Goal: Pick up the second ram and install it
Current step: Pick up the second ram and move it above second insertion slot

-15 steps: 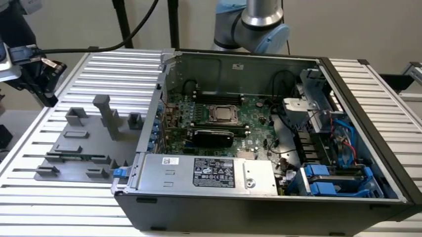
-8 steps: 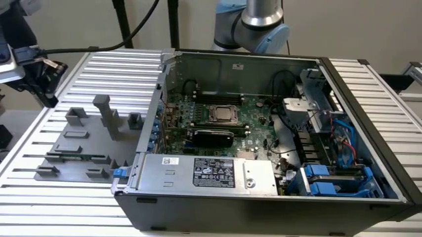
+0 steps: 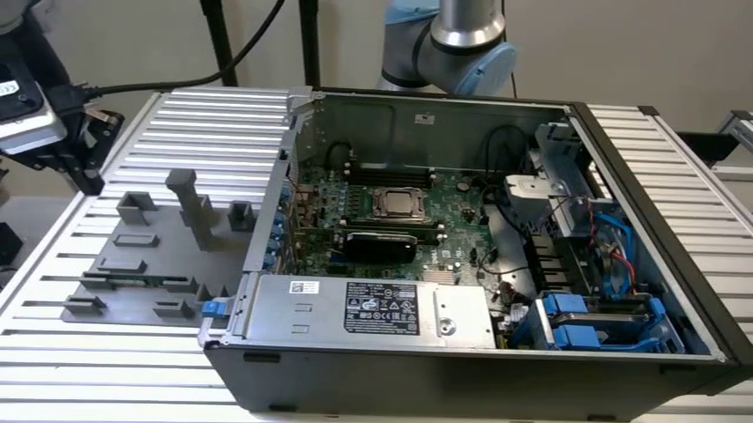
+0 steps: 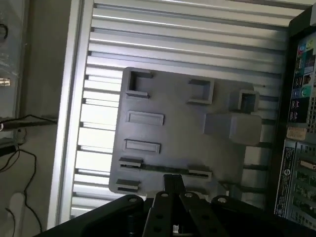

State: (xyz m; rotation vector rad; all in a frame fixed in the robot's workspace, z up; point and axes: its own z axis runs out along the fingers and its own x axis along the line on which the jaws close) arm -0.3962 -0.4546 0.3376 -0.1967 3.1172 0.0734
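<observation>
The gripper (image 3: 73, 160) hangs over the near side of the grey holder plate on the exterior view's left, well apart from the open computer case (image 3: 471, 370). In the wrist view the gripper (image 4: 173, 181) sits above one edge of the grey holder plate (image 4: 173, 123). Its dark fingertips (image 4: 170, 185) look drawn together into one block with no gap, and they clamp nothing. The second ram (image 4: 163, 169) stands on edge as a thin dark strip in a slot between two small blocks along that edge of the plate. The exterior view shows the ram (image 3: 139, 282) near the plate's edge closest to the camera, untouched; its colour is hard to tell
</observation>
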